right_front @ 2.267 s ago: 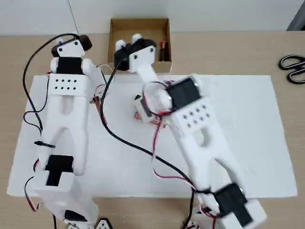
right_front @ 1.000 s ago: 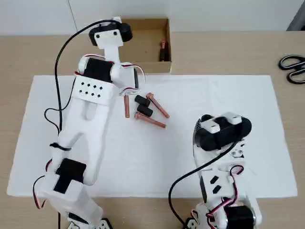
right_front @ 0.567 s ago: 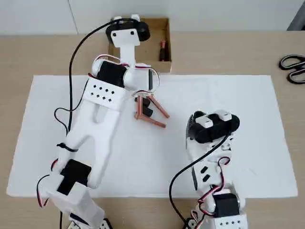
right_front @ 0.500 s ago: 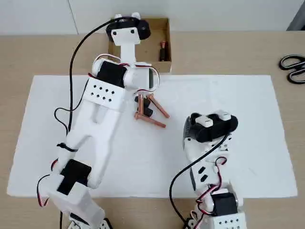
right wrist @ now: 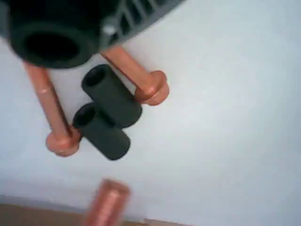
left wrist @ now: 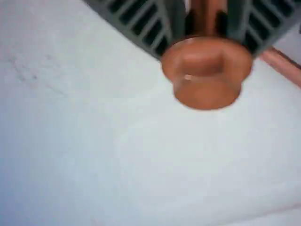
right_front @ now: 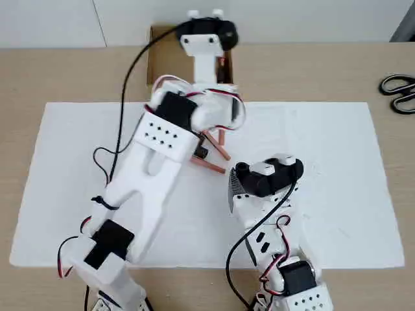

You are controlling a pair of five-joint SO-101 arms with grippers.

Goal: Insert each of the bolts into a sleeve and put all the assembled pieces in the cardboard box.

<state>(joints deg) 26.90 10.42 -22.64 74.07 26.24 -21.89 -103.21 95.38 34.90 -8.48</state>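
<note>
My left gripper (left wrist: pixel 205 28) is shut on a copper bolt (left wrist: pixel 205 70), whose head points at the camera. In the high view this gripper (right_front: pixel 220 129) hangs just in front of the cardboard box (right_front: pixel 162 45). My right gripper (right_front: pixel 235 191) is shut on a black sleeve (right wrist: pixel 51 44), which hangs just short of the pile on the sheet. The pile has two loose sleeves (right wrist: pixel 113 96) (right wrist: pixel 101 132) lying between two bolts (right wrist: pixel 136 75) (right wrist: pixel 49 113). One assembled piece (right_front: pixel 223 70) lies in the box, partly hidden by the left arm.
A white sheet (right_front: pixel 324 149) covers the middle of the wooden table. Black scissors (right_front: pixel 397 91) lie at the far right edge. The left arm stretches diagonally across the sheet and covers part of the box.
The left arm has swung to the right across the box front with the bolt in its gripper. The right arm has moved left toward the pile, holding the sleeve.
</note>
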